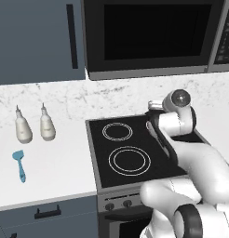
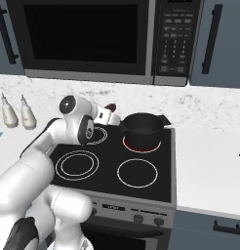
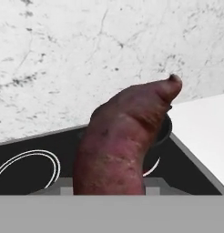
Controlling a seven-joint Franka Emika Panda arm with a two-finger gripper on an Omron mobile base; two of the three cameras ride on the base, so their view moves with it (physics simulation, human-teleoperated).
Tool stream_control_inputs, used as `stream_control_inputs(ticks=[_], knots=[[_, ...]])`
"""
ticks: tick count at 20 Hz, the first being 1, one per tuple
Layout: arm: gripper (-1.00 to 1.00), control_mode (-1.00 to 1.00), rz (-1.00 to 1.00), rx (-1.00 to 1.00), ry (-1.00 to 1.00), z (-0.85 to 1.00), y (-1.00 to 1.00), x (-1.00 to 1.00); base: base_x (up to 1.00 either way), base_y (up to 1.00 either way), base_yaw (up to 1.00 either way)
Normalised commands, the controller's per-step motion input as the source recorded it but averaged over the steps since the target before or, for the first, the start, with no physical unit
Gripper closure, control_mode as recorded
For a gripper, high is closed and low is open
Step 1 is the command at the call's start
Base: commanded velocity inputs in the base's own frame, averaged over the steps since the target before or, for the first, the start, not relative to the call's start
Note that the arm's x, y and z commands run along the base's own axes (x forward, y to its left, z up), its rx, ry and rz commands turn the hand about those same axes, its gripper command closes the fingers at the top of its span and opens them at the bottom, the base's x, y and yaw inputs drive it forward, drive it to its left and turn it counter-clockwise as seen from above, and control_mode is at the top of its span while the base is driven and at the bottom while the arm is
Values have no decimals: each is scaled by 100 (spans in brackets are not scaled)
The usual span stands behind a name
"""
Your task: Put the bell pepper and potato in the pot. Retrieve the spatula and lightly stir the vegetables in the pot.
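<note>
Potato (image 3: 123, 141) fills the middle of the hand view, a dark maroon-brown lump rising from the bottom edge with its pointed tip toward the upper right; the jaws are closed on its lower end, partly open around its width, and it is held above the stove. In the right base view a small dark bit of it (image 2: 110, 107) shows at the end of the jaws (image 2: 108, 115), left of centre, just beside the pot (image 2: 142, 129). That squat black pot sits on the back right burner, which shows red beneath it, a little right of the frame's middle. In the hand view a part of its dark rim (image 3: 165, 129) peeks out behind the potato on the right. The stove (image 1: 135, 153) takes the centre of the left base view. On the white surface (image 1: 56, 162) at the left of that view lies the blue spatula (image 1: 19, 165), lower left, with two white bottles (image 1: 35, 124) standing above it against the marbled wall.
</note>
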Motion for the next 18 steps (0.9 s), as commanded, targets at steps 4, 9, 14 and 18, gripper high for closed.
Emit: stream_control_inputs(ticks=[4,9,14,18], knots=[[100,-100,-4,0,0,-16,-51,57,0,0,0],[100,-100,-2,1,3,-34,-48,59,0,0,0],[100,-100,0,0,3,-38,-34,51,0,0,0],[100,-100,0,0,2,-30,-28,30,0,0,0]])
